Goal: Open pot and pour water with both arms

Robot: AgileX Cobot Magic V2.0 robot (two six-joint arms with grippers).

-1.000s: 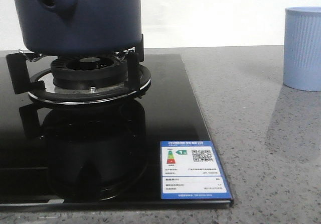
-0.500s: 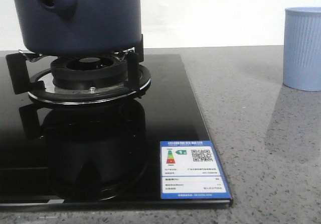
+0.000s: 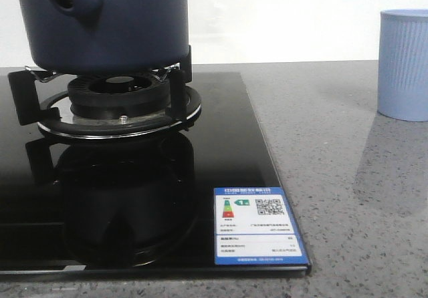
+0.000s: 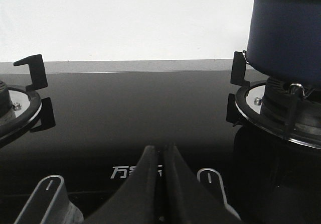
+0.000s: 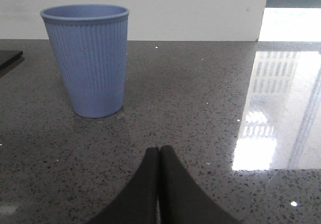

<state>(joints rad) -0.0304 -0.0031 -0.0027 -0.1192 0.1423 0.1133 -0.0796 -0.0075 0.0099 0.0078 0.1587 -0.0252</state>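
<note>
Plainly, the pot (image 3: pixel 100 24) sits on the burner (image 3: pixel 120 101) — both grippers closed.

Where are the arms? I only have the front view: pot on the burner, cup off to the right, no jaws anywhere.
Observer: The left gripper sits low over the black glass hob, jaws shut on nothing, between the two burners.
Operator: And the right one?
Observer: The right gripper is over the granite counter, jaws also shut and empty, with the cup standing upright ahead of it.
Operator: Lid on the pot? My view cuts off the top.
Observer: The left wrist view shows a silvery band along the top of the pot, possibly a lid's edge, but the frame cuts it off, so I cannot confirm a lid.
</note>
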